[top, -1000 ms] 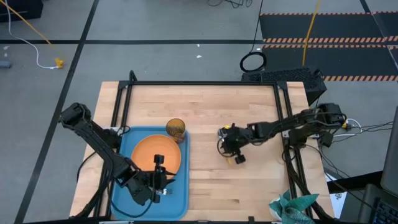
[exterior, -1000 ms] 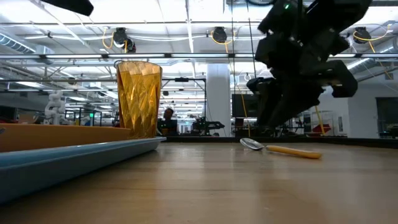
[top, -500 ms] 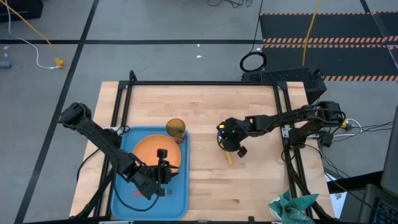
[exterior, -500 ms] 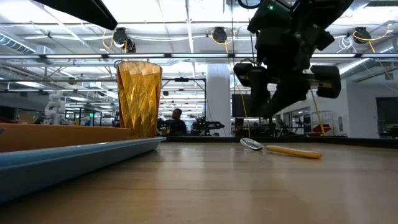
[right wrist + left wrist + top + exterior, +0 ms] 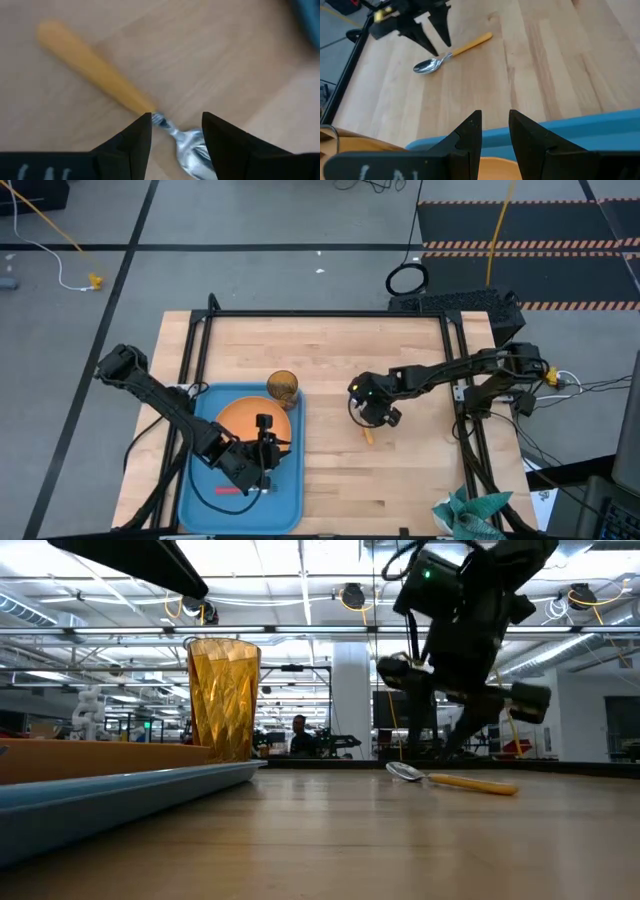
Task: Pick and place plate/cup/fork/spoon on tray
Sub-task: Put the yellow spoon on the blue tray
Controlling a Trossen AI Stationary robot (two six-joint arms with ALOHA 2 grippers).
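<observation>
While hovering just above the spoon (image 5: 366, 432), sits poised the right gripper (image 5: 372, 418), fingers parted and straddling the neck where silver bowl meets orange-yellow handle, holding nothing as yet. Lies flat on the bare bench (image 5: 400, 470), well apart from the tray (image 5: 290, 510), handle pointing away from the tray side. Looks like the spoon pick is the step in hand, judging by plate (image 5: 235, 420) already resting inside the tray, cup (image 5: 283, 387) standing at the tray's far corner beside the plate, and what seems to be the red-handled fork (image 5: 228, 490) lying on the tray floor. Calls next for a short descent to the bench, a squeeze across the thin neck, a lift and a carry over to the tray. Could slip, being so slim and low against the wood. Hangs over the tray near the plate's edge the left gripper (image 5: 264, 470), fingers narrowly apart and empty, seemingly done with its share. Shows no brand, label or readable writing on any item
</observation>
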